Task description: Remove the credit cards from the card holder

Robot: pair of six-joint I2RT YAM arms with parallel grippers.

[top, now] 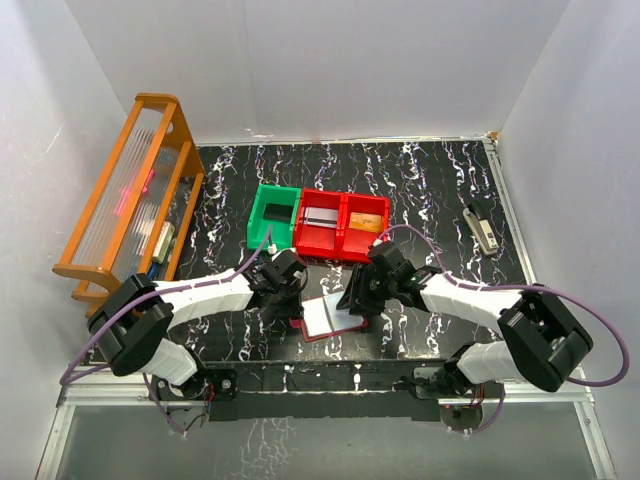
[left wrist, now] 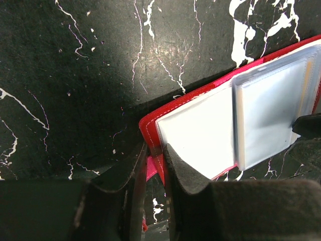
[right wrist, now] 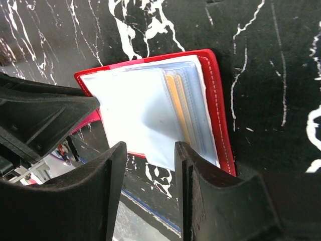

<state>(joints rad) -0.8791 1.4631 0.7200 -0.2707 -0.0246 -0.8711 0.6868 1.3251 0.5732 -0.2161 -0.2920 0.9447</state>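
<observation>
A small dark-red leather-like bifold card holder lies open on the black, white-veined counter, near its front edge and between the two arms. The left tool is closed on the corner of the holder's red cover, its two fingers almost together with the red edge pinched between them. This grip probably pins the holder down so it cannot slide when a card is pulled. The right tool stands with its fingers apart just over the lower edge of the pale bluish clear plastic sleeves, clamped on nothing that I can see. It seems placed there to reach into a sleeve mouth.

The thin gold-tan plastic credit cards sit inside the sleeves on the holder's right half, and only their long edges show through the plastic.

The count is one card holder, two tools and two card edges visible (more may hide behind the fogged plastic; I cannot tell). Behind the holder stand three small plastic bins, one green bin and two joined red bins, likely meant for the extracted cards.
</observation>
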